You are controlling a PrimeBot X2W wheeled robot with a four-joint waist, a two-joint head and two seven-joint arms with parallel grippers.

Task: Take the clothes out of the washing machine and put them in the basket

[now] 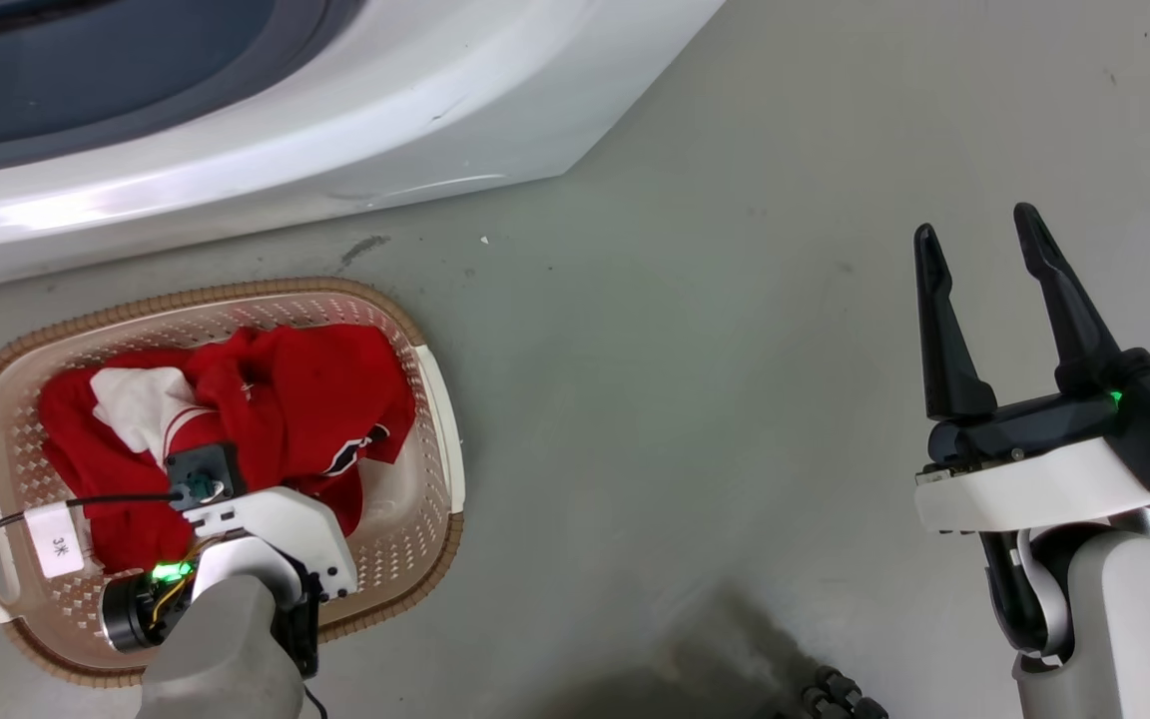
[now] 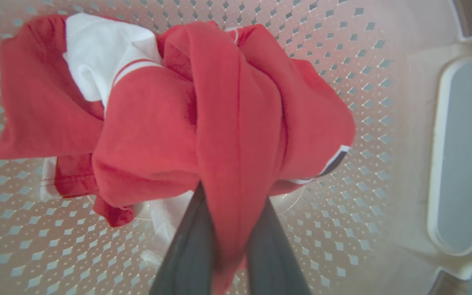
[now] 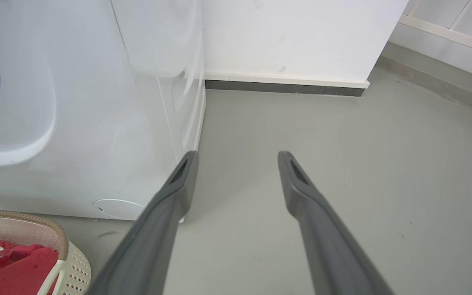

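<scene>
The cream basket (image 1: 435,399) with a brown rim stands on the floor in front of the white washing machine (image 1: 335,120). Red clothes (image 1: 305,389) with a white panel lie heaped inside it. My left wrist (image 1: 266,529) hangs over the basket, pointing down. In the left wrist view my left gripper (image 2: 234,196) is shut on a band of the red clothes (image 2: 150,131), just above the perforated basket wall (image 2: 342,61). My right gripper (image 1: 974,225) is open and holds nothing, over bare floor to the right. The right wrist view has that gripper (image 3: 238,155), the washing machine (image 3: 76,123), basket (image 3: 55,233) and clothes (image 3: 10,262).
Grey floor spreads between the basket and my right arm. A black cable with a white tag (image 1: 56,539) crosses the basket's left end. A dark part of my base (image 1: 835,694) sits at the bottom edge. A white wall with skirting (image 3: 285,80) stands beyond the machine.
</scene>
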